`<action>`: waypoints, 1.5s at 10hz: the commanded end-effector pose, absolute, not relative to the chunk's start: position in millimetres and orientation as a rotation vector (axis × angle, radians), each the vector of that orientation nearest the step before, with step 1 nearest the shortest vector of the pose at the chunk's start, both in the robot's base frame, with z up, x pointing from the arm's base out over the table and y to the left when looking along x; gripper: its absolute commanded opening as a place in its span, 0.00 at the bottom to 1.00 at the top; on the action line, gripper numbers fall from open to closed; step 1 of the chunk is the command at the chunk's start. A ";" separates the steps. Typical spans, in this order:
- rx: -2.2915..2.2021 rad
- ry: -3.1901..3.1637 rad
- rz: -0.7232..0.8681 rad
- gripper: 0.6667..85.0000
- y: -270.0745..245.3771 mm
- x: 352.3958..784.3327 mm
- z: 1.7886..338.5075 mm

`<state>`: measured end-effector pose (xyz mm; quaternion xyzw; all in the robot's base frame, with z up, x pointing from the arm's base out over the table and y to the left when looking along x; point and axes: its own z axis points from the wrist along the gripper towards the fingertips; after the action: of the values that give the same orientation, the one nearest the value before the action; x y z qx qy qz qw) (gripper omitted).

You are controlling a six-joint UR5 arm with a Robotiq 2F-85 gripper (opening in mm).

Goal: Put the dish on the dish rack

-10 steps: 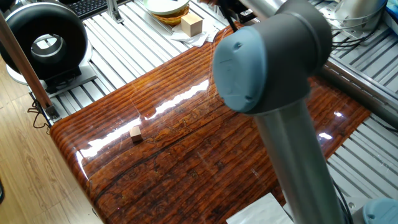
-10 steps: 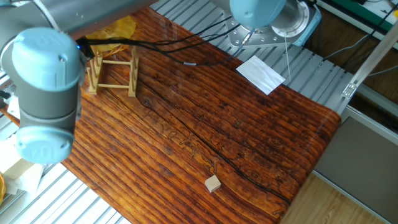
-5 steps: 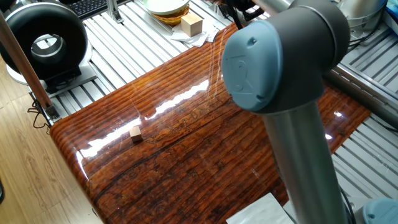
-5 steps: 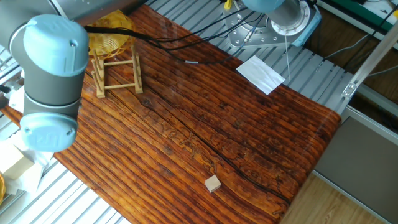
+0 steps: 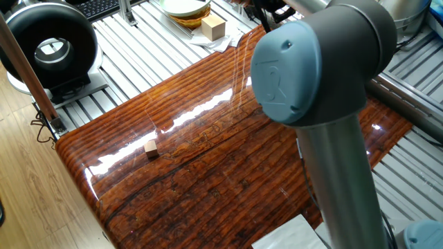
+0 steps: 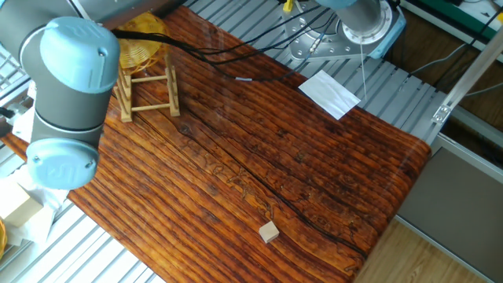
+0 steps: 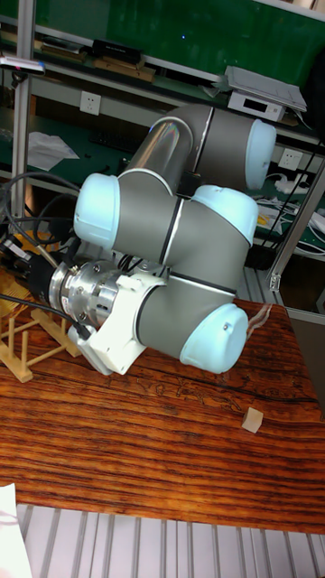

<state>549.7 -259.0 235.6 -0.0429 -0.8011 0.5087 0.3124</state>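
The dish (image 6: 140, 53) is a golden yellow wicker plate at the table's far left corner. It stands right behind the light-wood dish rack (image 6: 149, 108), and the arm's big joint hides part of it. The rack's pegs also show at the left edge of the tall view (image 7: 13, 361). My gripper (image 7: 29, 271) reaches left over the rack there. Only its dark body and cables show. Its fingers are hidden, so I cannot tell whether they hold the dish.
A small wooden cube (image 6: 269, 232) lies near the table's front edge. A white paper (image 6: 330, 93) lies at the far edge, and a black cable (image 6: 236, 49) trails over the table. Off the table are a pale bowl in a golden basket (image 5: 185, 8) and a wooden block (image 5: 213, 28).
Over the last second the arm swung slightly, the dish dropped lower behind the rack, and the rack shifted a little to the right. Little has changed in the last half second.
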 end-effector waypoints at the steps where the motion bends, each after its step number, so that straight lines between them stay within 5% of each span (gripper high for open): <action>1: -0.150 -2.110 1.306 0.00 -247.4 546.7 231.3; 5: -0.149 -2.129 1.285 0.00 -241.0 550.3 225.8; 8: -0.054 -2.293 1.196 0.42 -239.4 571.5 194.6; 15: 0.134 -2.329 1.192 0.40 -247.5 571.4 226.0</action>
<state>570.6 -245.6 217.8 0.0186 -0.8505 0.4500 0.2716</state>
